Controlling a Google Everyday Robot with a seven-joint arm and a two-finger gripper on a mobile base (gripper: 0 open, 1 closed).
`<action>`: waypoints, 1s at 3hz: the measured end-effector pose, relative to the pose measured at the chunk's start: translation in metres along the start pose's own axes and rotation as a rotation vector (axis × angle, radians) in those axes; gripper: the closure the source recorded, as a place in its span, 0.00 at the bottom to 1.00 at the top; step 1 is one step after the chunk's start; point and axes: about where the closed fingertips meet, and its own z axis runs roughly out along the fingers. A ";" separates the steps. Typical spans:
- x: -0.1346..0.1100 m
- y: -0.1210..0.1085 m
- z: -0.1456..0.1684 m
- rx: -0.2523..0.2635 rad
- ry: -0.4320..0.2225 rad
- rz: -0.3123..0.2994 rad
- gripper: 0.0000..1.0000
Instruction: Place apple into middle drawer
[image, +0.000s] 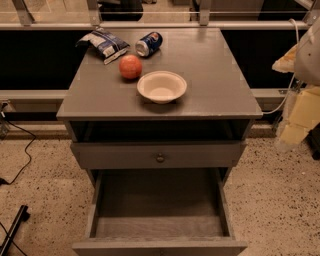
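Note:
The apple (130, 66), red-orange and round, sits on the grey cabinet top (215, 75) at the back left, just left of a white bowl (162, 86). The middle drawer (159, 202) is pulled out wide below; its bare grey floor holds nothing. My gripper (299, 117) shows as pale, yellowish shapes at the right edge of the view, beside the cabinet's right side. It is far from the apple and holds nothing that I can see.
A blue soda can (149, 43) lies on its side behind the apple, and a crumpled chip bag (103, 44) lies at the back left corner. A drawer front with a small round knob (160, 158) sits slightly out above the open drawer. Cables (20, 160) lie on the speckled floor at the left.

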 end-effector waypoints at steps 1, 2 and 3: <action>0.000 0.000 0.000 0.000 0.000 0.000 0.00; -0.040 -0.030 0.008 0.014 -0.062 -0.069 0.00; -0.119 -0.081 0.020 0.049 -0.152 -0.160 0.00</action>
